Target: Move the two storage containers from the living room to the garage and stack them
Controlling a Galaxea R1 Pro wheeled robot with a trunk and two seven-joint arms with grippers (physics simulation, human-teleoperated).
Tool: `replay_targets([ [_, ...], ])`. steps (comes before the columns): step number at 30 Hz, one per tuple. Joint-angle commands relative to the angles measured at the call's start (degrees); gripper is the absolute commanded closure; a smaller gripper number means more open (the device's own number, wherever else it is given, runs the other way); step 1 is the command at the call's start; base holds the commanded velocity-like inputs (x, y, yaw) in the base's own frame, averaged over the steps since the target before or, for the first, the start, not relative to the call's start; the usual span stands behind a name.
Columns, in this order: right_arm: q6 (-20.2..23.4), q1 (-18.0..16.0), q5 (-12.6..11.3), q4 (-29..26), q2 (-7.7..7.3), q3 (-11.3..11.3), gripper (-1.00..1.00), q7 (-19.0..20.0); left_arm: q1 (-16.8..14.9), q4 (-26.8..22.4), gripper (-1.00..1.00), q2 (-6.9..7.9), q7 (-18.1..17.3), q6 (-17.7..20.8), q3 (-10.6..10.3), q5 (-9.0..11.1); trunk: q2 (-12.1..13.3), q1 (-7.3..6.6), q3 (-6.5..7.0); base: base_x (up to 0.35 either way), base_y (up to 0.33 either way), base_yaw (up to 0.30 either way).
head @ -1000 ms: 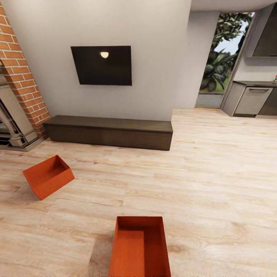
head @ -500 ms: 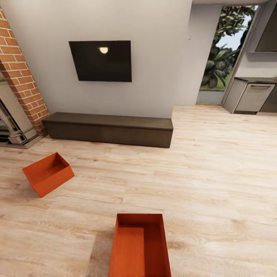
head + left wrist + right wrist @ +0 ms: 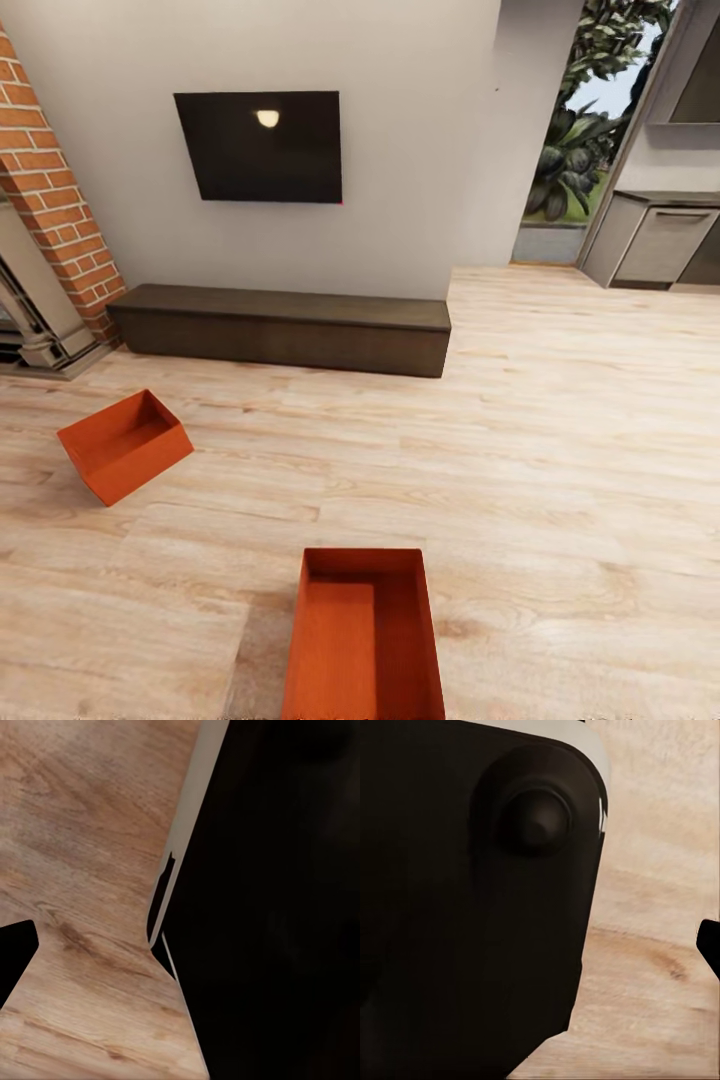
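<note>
Two orange-red storage containers sit on the light wood plank floor (image 3: 560, 450) of the living room. One container (image 3: 365, 640) lies straight ahead and close, open side up, its near end cut off by the picture's edge. The other container (image 3: 125, 445) rests further off to the left, turned at an angle, its open side facing up. The left wrist view shows wood planks (image 3: 90, 832) beside a black robot part (image 3: 277, 900). In the right wrist view a black rounded housing (image 3: 472, 900) lies over the planks. Whether either gripper is open cannot be made out.
A low dark bench (image 3: 280, 328) runs along the white wall under a wall TV (image 3: 258, 147). A brick fireplace (image 3: 45, 200) stands at the left. At the right, a glass opening (image 3: 575, 150) shows plants, with grey kitchen cabinets (image 3: 660, 245) beside it.
The whole head picture has shifted, so the camera has moved: TV, bench and both containers sit slightly higher in the picture. Neither container has moved on the floor.
</note>
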Motion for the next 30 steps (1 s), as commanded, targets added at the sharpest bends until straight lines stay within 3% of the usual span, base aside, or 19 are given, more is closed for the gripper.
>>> replay_targets([
  [1,-0.10,-0.04,-0.62,0.17,-0.01,0.47,-1.00,0.09,-0.02,0.01,-1.00,-0.01,0.04,-0.07,0.31,0.07,-0.02,-0.01,-0.13,0.000,0.000,0.000],
  [30,0.29,0.19,-0.23,0.05,-0.16,0.54,-1.00,-0.46,-0.02,0.00,-1.00,-0.04,0.06,-0.07,0.31,0.07,-0.02,-0.01,-2.79,0.000,0.000,0.000],
])
